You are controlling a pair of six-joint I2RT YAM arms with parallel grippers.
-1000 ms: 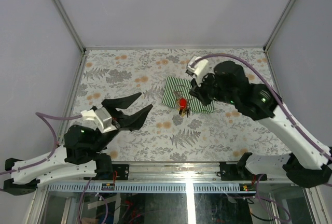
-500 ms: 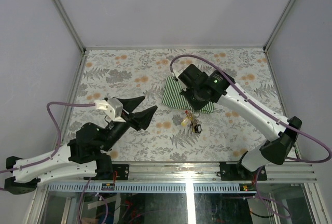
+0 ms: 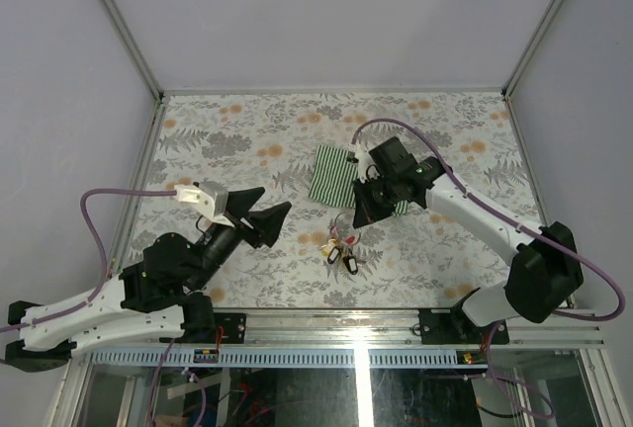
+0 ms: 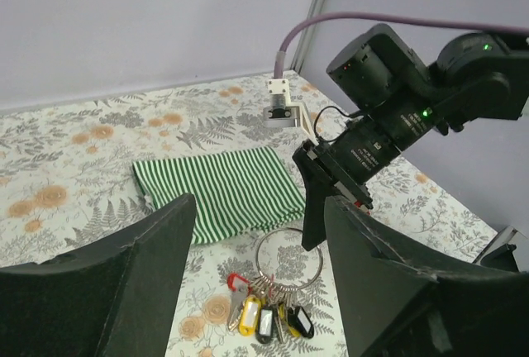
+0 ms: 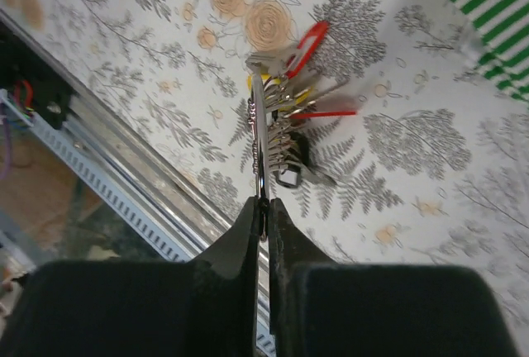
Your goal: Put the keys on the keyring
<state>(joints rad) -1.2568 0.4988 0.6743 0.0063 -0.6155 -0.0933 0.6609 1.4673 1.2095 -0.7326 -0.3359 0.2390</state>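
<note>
Holding the keyring: the right gripper point(image 5: 263, 205) has its jaws pressed together on the thin wire of the keyring point(image 4: 288, 251), pinching the rim on the side nearest the striped cloth.
Keyring place: between the table's middle and its near edge. The gripped side looks raised, and the far side of the ring dips toward the table point(image 3: 237, 130).
Keys: the keys point(image 3: 339, 249) lie bunched at the ring's low side, their red, yellow and black tags fanned together on the floral surface. Whether every one is threaded on the wire cannot be told.
Left gripper: the left gripper point(image 3: 277, 200) has its jaws wide apart and holds nothing. It hangs over the table toward the left edge from the keys, pointed at them and apart from them.
Striped cloth: the green-and-white cloth point(image 4: 216, 192) lies flat by the table's middle, its near edge just beside the ring.
In the way: the right arm's wrist reaches over the cloth's right corner, trailing a purple cable point(image 4: 372, 18). From the left wrist, its black fingers cover part of the ring's rim.
</note>
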